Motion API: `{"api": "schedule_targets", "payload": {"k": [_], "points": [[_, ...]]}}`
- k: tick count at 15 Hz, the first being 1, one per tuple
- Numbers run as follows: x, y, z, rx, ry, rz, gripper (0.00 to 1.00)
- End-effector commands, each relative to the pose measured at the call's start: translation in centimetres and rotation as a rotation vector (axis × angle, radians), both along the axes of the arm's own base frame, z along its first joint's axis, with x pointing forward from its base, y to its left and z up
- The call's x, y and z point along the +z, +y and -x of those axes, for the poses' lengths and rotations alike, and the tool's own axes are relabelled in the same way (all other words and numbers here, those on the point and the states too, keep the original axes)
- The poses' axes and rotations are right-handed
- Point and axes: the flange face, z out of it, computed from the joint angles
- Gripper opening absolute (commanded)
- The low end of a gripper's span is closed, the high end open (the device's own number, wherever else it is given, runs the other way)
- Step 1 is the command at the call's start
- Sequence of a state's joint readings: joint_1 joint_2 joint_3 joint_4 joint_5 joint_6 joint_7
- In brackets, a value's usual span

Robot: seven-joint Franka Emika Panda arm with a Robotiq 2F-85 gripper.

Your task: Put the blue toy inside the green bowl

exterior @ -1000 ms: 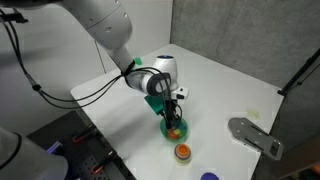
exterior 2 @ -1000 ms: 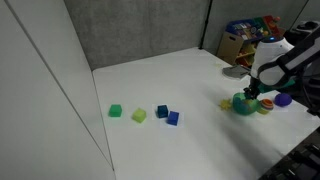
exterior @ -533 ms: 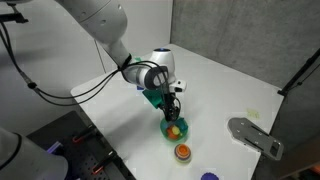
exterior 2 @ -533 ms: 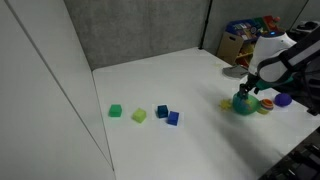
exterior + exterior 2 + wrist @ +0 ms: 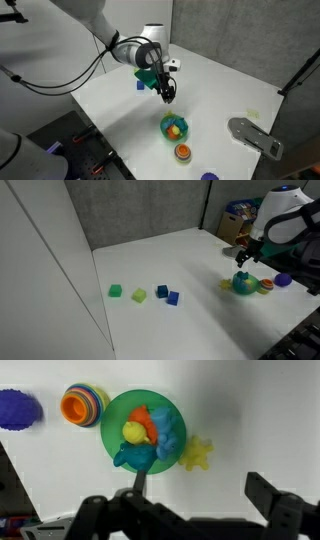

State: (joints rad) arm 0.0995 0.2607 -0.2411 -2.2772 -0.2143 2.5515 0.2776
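The green bowl [image 5: 115,422] sits on the white table and shows in both exterior views [image 5: 174,127] [image 5: 243,283]. In the wrist view a light-blue toy [image 5: 165,428] lies inside it, beside a yellow piece and an orange piece. My gripper [image 5: 168,97] [image 5: 243,255] hangs above the bowl and a little to its side, clear of it. Its jaws [image 5: 205,495] are open with nothing between them; only white table shows in the gap.
A yellow star-shaped toy [image 5: 197,452] lies against the bowl. An orange striped cup [image 5: 83,405] and a dark-blue round thing [image 5: 17,408] stand close by. Far across the table lie two blue blocks [image 5: 168,294], a yellow-green block [image 5: 139,295] and a green cube [image 5: 115,291]. A grey bracket [image 5: 255,136] lies near the table edge.
The gripper went from shut, low in the bowl, to open. It has risen up and away from the bowl. The blue toy stays in the bowl.
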Motion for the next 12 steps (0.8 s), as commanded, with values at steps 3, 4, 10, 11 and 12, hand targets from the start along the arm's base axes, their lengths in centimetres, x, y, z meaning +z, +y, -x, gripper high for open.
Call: {"api": "schedule_targets", "payload": {"k": [3, 4, 10, 11, 12], "points": [[6.9, 2.1, 3.0, 0.087, -0.002, -0.137, 1.00], [8.0, 2.4, 3.4, 0.096, 0.002, -0.158, 1.00], [15.7, 4.1, 4.9, 0.116, 0.076, -0.208, 1.00], [16.9, 4.3, 5.1, 0.111, 0.089, -0.206, 1.00], [18.2, 4.5, 5.2, 0.103, 0.086, -0.193, 1.00]]}}
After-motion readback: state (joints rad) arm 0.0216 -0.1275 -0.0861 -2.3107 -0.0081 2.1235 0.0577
